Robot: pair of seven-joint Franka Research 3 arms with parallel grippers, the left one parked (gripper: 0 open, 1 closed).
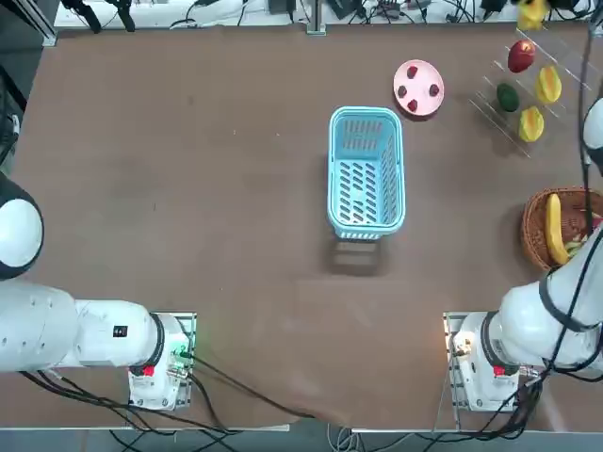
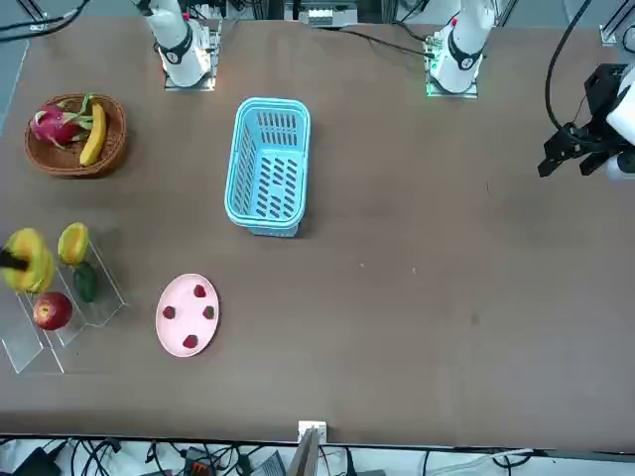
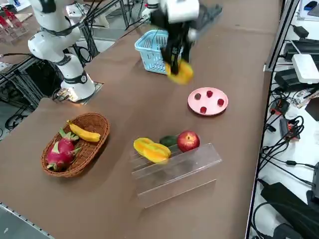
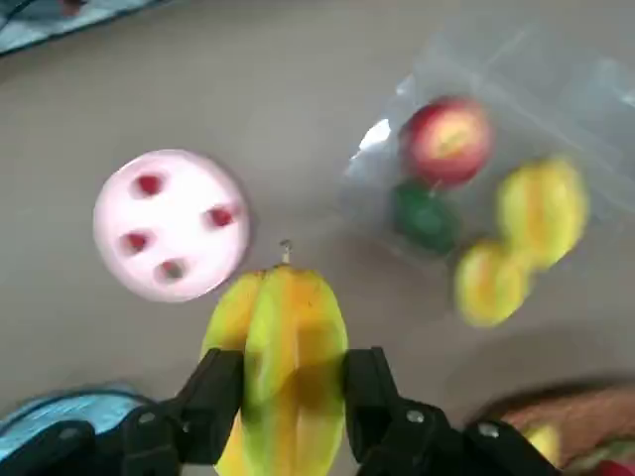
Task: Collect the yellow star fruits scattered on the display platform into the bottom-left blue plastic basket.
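Note:
My right gripper (image 4: 288,372) is shut on a yellow star fruit (image 4: 283,342) and holds it in the air above the table. In the right side view the gripper (image 3: 175,57) hangs between the pink plate and the blue plastic basket (image 3: 149,59), with the fruit (image 3: 180,72) below it. Two more star fruits (image 3: 143,145) (image 3: 157,152) lie on the clear display platform (image 3: 184,169). From overhead they (image 1: 548,85) (image 1: 531,123) sit at the far right, and the blue basket (image 1: 366,226) stands empty mid-table.
A red apple (image 3: 188,141) and a green fruit (image 3: 168,141) share the platform. The pink plate (image 3: 208,102) carries small red fruits. A wicker basket (image 3: 102,129) with a banana and a dragon fruit sits near the right arm's base.

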